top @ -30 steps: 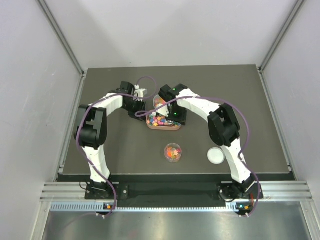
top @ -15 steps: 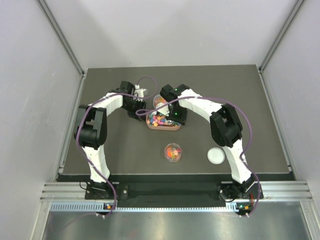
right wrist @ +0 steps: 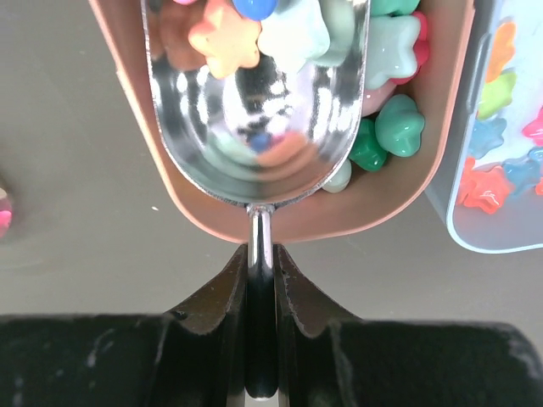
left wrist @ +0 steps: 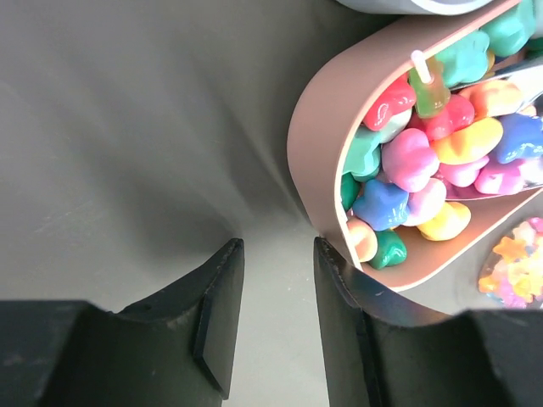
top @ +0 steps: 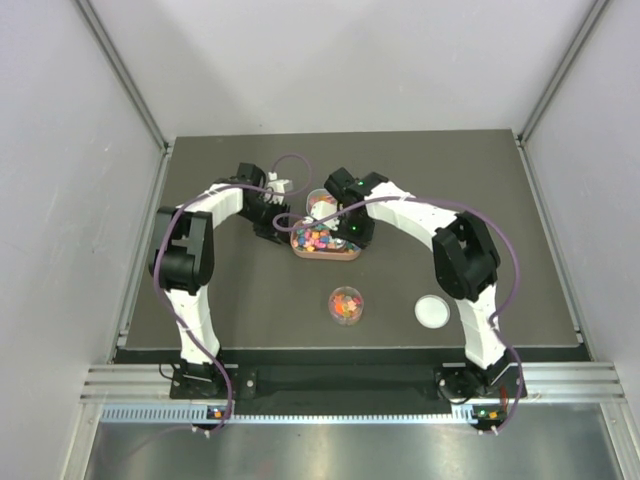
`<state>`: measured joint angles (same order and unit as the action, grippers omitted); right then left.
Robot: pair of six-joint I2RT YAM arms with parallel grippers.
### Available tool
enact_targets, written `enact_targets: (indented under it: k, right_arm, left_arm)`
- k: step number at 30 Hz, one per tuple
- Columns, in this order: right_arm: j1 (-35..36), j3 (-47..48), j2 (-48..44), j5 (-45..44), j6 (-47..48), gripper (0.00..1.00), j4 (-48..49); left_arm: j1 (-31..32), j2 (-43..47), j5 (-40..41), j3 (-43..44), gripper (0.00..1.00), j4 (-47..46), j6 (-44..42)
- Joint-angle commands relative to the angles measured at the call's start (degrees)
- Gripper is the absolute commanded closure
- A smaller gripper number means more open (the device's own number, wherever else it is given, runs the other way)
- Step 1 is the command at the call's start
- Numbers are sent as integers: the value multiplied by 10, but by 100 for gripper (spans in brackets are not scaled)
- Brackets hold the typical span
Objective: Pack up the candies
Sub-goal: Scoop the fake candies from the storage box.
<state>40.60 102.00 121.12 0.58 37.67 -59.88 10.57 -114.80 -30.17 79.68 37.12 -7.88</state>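
The left claw [left wrist: 274,254] stands open and empty at the left end of the pink tray [left wrist: 307,144], one finger just beside its rim. The candies [left wrist: 407,157] fill the tray. At the tray's right end, the right claw [right wrist: 261,254] grips the handle of a metal scoop [right wrist: 254,110], which lies among them. A jar [top: 345,305] of candies stands just nearer than the tray, with a white lid [top: 432,311] nearer and to the tray's right.

The left arm [top: 190,255] and right arm [top: 462,255] arch inward from the near edge, wrists meeting mid-scene. The left pincer [left wrist: 273,254] stands partly open (nothing between its fingers); the right pincer [right wrist: 261,259] clamps a scoop [right wrist: 254,127] by its handle.
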Motion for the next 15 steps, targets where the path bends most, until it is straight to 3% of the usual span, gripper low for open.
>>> enact_targets:
  k: [1, 15]
  right_arm:
    - [1, -39, -57, 61, -1, 100, 127]
    - [-38, -156, -106, 165, 4, 100, 264]
  left_arm:
    - [-9, -10, -52, 35, 55, 19, -14]
    - [-37, -44, -28, 88, 55, 102, -78]
